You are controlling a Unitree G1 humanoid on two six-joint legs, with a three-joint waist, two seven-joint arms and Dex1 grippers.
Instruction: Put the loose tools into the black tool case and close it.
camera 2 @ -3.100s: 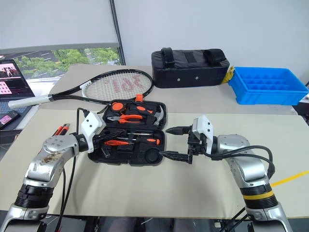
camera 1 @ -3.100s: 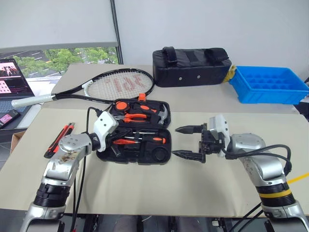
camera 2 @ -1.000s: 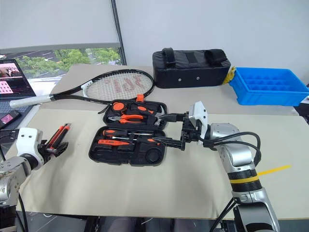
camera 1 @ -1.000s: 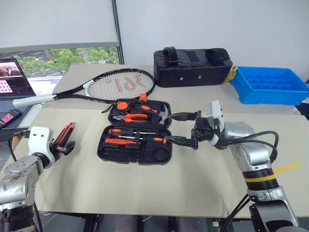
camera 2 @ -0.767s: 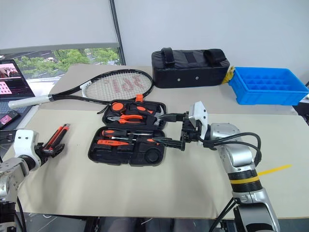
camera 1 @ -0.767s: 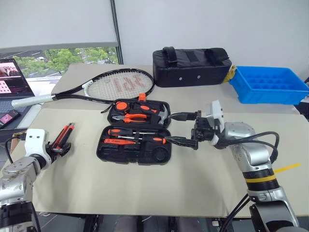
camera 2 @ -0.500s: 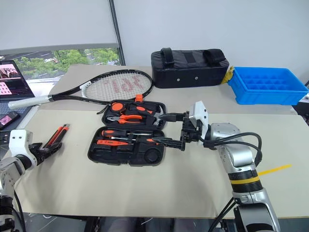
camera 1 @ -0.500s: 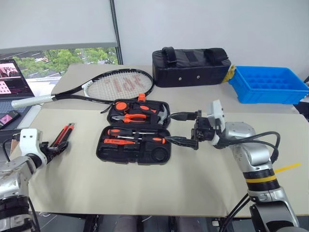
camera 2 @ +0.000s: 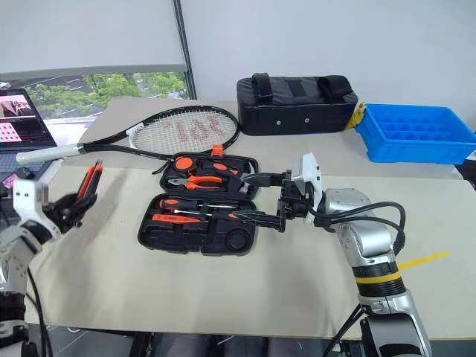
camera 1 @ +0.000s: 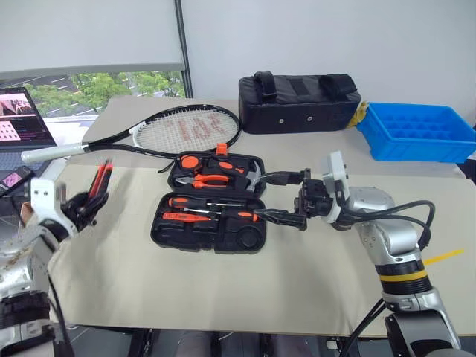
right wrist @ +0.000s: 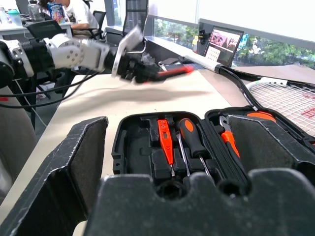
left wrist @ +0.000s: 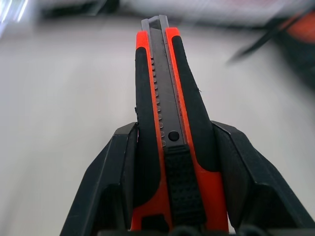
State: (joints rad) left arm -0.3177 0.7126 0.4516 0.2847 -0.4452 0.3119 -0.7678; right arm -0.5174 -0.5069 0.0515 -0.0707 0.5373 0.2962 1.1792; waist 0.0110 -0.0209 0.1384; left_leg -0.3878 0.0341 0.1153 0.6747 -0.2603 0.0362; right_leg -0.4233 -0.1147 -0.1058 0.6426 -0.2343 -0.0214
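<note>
The black tool case [camera 1: 161, 235] lies open mid-table, with pliers, a hammer and screwdrivers [camera 1: 212, 202] sitting in its recesses. My left gripper [camera 1: 80, 204] hovers left of the case, above the table, shut on the orange-and-black utility knife [camera 1: 99, 181]. The knife slants up out of the fingers. In the left wrist view the knife [left wrist: 165, 98] is pinched between both black fingers [left wrist: 106, 182]. My right gripper [camera 1: 261, 196] stands open at the case's right end, one finger over the lid half and one over the base half. The case's inside [right wrist: 162, 147] shows in the right wrist view.
A black tennis racket [camera 1: 186, 130] lies behind the case. Further back are a black fabric bag [camera 1: 297, 103] and a blue tray [camera 1: 416, 130]. A laptop [camera 1: 18, 119] and a phone [camera 1: 11, 178] sit off the table's left edge. A person [right wrist: 78, 12] sits in the background.
My left gripper has shut on the utility knife and lifted it off the table, tilting its tip upward. The right arm has risen a little.
</note>
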